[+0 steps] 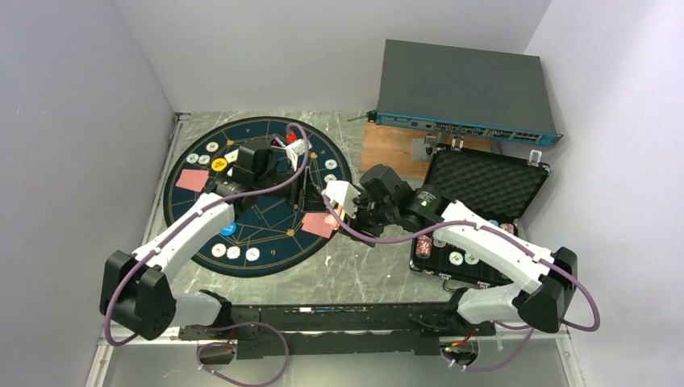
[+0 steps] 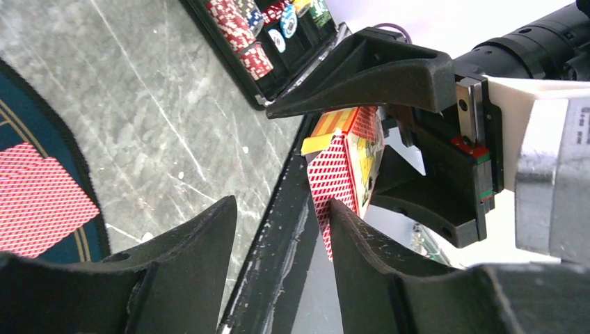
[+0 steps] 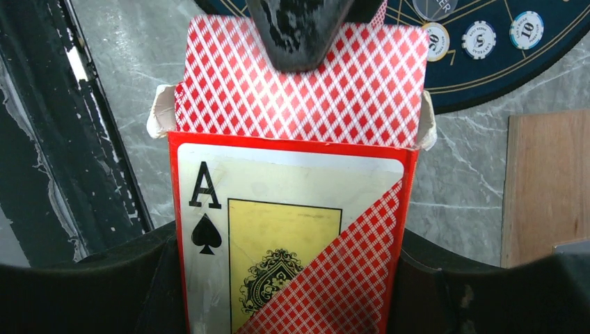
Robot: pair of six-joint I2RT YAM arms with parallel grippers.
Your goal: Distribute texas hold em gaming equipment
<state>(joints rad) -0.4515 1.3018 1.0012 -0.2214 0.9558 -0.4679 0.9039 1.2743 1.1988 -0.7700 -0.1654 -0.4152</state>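
The grey table [image 1: 363,266] holds a round navy mat [image 1: 278,242] and, to its right, an open black case [image 1: 484,181] with poker chips [image 1: 456,258] inside. My right gripper [image 3: 292,292] squeezes a red card box [image 3: 292,229] with an ace of spades on it, just off the mat's right edge. A red-backed card [image 3: 299,90] sticks out of the box. My left gripper [image 2: 282,209] has its jaws apart around that card; one finger [image 3: 299,28] lies on it. Some red-backed cards [image 1: 192,179] lie on the mat. So do a yellow disc [image 1: 218,164], a blue disc [image 1: 228,230] and small whitish chips [image 1: 234,252].
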